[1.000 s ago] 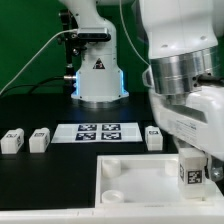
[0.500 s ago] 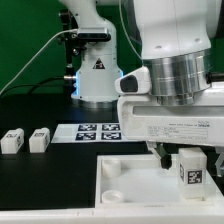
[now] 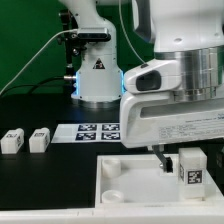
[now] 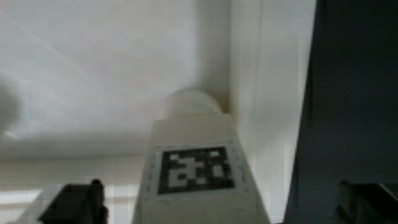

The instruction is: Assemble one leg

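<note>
The gripper [image 4: 217, 205], jaws apart, straddles the upright leg [image 3: 190, 168] with room on both sides. The leg stands beside the white panel's [image 3: 130, 178] edge.

The pincer [image 3: 183, 163] hangs at a leg [image 3: 190, 170] standing upright on the white panel [image 3: 125, 178].

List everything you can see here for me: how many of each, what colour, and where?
legs: three, white with black-and-white tags; two side by side on the table at the exterior view's left, one upright at the panel's near corner, exterior view's right.
panel: one, white, flat on the table in front.
marker board: one, white with tags, mid-table, partly hidden by the arm.
table: one, black.
arm: one, white, base at the back, wrist looming in front.
gripper: one, dark fingers, open, either side of the third leg.
</note>
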`<state>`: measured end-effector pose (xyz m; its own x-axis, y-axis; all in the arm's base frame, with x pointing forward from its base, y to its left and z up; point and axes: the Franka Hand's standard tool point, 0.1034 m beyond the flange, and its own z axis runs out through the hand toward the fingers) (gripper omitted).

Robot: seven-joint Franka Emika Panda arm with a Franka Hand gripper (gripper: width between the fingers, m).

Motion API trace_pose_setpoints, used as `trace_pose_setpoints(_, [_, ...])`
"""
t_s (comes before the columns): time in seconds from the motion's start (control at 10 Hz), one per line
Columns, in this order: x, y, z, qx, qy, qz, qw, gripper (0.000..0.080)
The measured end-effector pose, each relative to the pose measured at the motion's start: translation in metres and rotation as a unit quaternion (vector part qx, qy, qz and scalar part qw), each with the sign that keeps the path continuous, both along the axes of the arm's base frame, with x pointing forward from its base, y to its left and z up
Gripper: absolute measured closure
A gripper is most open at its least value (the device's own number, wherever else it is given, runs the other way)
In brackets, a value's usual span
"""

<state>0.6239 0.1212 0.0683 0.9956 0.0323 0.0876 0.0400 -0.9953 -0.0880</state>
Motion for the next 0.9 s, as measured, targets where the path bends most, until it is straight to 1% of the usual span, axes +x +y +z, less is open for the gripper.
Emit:
trace_pose_setpoints(0.1, [0.0001,-0.0003,0.0,0.002,0.002,-0.017,1.0,0.015])
trace_pose_setpoints(0.2, [0.0001,-0.0004,0.0,0.002,0.002,-0.017,1.0,0.0259])
trace_pose_setpoints(0.3, [0.0001,-0.0004,0.0,0.002,0.002,-0.018,1.0,0.0395])
trace_pose_setpoints(0.4, [-0.0001,0.0008,0.0001,0.011,0.008,-0.081,0.997,0.0395])
trace_pose_setpoints(0.5, [-0.0001,0.0007,0.0,0.014,0.012,-0.119,0.993,0.0505])
trace_pose_setpoints(0.6, [0.0,0.0007,0.0,0.019,0.017,-0.174,0.984,0.0505])
trace_pose_setpoints(0.8, [0.0038,0.0017,0.0031,0.026,0.03,-0.33,0.943,0.0505])
trace_pose_setpoints(0.9, [0.004,0.0022,0.0026,0.031,0.037,-0.424,0.904,0.0505])
